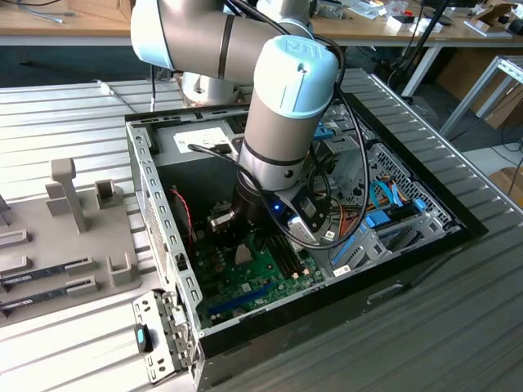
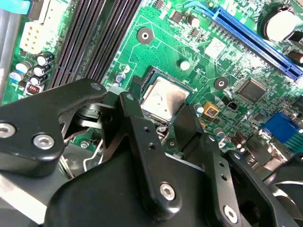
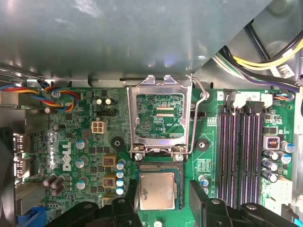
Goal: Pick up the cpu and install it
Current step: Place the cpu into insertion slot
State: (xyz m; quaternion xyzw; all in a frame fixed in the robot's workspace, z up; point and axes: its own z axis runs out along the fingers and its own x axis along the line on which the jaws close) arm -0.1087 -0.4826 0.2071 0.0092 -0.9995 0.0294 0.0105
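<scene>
The cpu [image 3: 157, 190] is a small silver-grey square lying flat in the socket on the green motherboard [image 3: 94, 123]; the second wrist view also has the cpu [image 2: 163, 97]. My gripper [image 3: 163, 189] hangs low over it with one black finger [image 3: 129, 196] on each side, and a narrow gap shows at the other finger [image 3: 198, 191]. In the second wrist view the gripper [image 2: 161, 106] straddles the chip the same way. The socket's hinged metal lid [image 3: 158, 118] stands open beside the chip, its wire lever [image 3: 199, 111] swung up. In the exterior view the arm [image 1: 282, 122] reaches down into the computer case [image 1: 163, 237].
Black memory slots [image 3: 241, 151] run beside the socket. A long blue slot [image 2: 255, 40] and small capacitors [image 3: 116, 172] stand near it. Coloured cables [image 3: 52, 97] and the case's metal wall [image 3: 118, 38] close in around the board. A grey fixture tray [image 1: 65, 237] lies at the exterior view's left.
</scene>
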